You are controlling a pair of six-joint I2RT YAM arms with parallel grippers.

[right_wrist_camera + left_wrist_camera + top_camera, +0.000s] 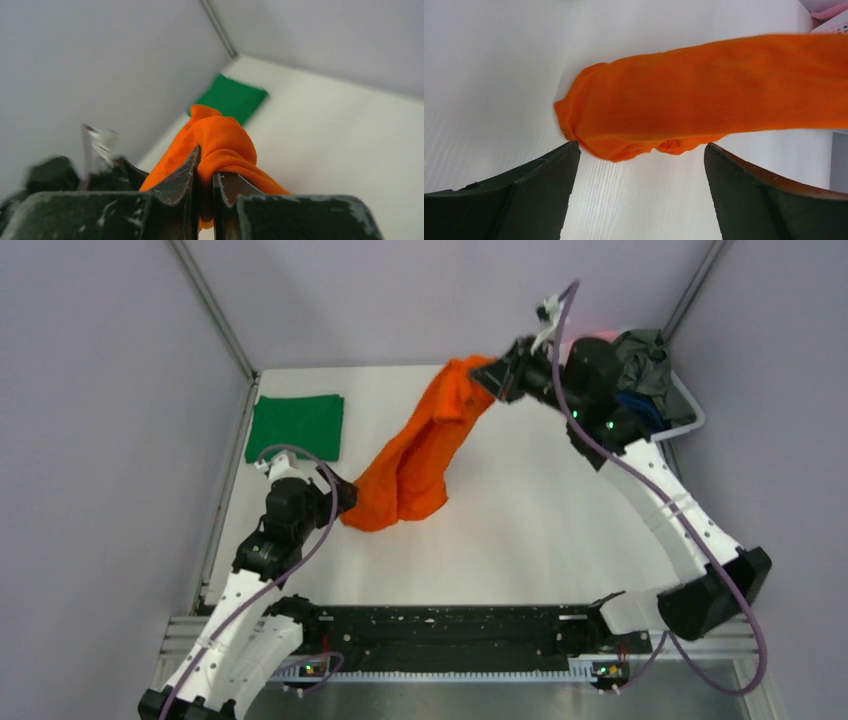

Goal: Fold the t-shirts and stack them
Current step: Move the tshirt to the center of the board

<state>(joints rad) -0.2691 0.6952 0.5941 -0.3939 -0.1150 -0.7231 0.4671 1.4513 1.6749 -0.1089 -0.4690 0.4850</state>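
One orange t-shirt (420, 455) is in play. It is strung like a bunched rope from the upper centre of the top view down to left of centre, where its lower end rests on the white table (540, 530). Your right gripper (206, 167) has its fingers pinched almost together on a wad of the top end and holds it above the table. Your left gripper (641, 146) has its fingers spread wide with nothing between them. It sits low over the table, and the shirt's lower end lies just ahead of the fingertips.

The main risk, as I judge it, is a blind grab. The cloth is rolled on itself and no hem or sleeve shows. If you close the left fingers on that lump, you may catch several layers, and then the shirt will not spread flat.

The right pinch has a thick fold, not an edge, so a sharp pull between the arms could drag the cloth out and drop it. Swinging the hanging cloth toward the upper left could sweep over the folded green t-shirt (296, 426) and spoil it.

Behind the right arm, the white basket (690, 415) at upper right holds a grey-green t-shirt (645, 355) and a navy t-shirt (640, 405). A backward move of that arm might snag them.
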